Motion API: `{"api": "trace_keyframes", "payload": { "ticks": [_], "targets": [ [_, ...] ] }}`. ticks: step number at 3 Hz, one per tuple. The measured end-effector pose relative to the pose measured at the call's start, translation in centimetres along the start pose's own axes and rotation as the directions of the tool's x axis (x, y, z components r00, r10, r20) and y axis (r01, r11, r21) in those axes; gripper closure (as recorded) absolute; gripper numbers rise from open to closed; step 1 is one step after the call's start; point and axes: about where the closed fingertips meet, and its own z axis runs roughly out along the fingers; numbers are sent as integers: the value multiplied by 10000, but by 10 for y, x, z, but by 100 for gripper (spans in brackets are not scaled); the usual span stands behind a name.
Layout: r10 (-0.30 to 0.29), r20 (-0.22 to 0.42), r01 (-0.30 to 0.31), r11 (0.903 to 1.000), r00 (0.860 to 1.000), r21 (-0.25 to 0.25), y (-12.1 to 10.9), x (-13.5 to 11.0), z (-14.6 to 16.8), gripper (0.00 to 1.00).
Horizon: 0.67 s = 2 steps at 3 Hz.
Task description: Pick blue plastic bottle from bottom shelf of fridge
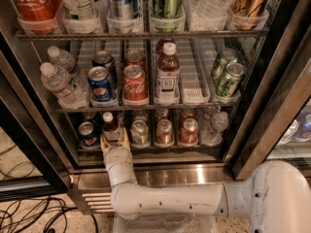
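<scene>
The blue plastic bottle [110, 126], with a white cap, dark liquid and a pale label, stands upright in the second lane from the left on the bottom shelf [199, 155] of the fridge [160, 176]. My gripper [115, 141] reaches in from below, right at the bottle's base at the shelf's front lip. The white arm [165, 198] runs from the lower right, across the steel base, and up to the shelf.
A blue can [88, 133] stands left of the bottle. A silver can [140, 132], two red cans [188, 131] and a clear water bottle [214, 128] stand to its right. The rack above [146, 106] holds cans, water bottles and a larger brown bottle [167, 74]. The open door frame [29, 130] is at the left, with cables [29, 212] on the floor.
</scene>
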Motion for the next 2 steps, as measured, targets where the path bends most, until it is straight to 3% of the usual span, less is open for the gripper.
{"api": "trace_keyframes", "payload": {
  "ticks": [1, 2],
  "targets": [
    [228, -162, -235, 9987, 9996, -441, 4, 4, 1, 97],
    [230, -162, -237, 9987, 9996, -443, 4, 4, 1, 100]
  ]
}}
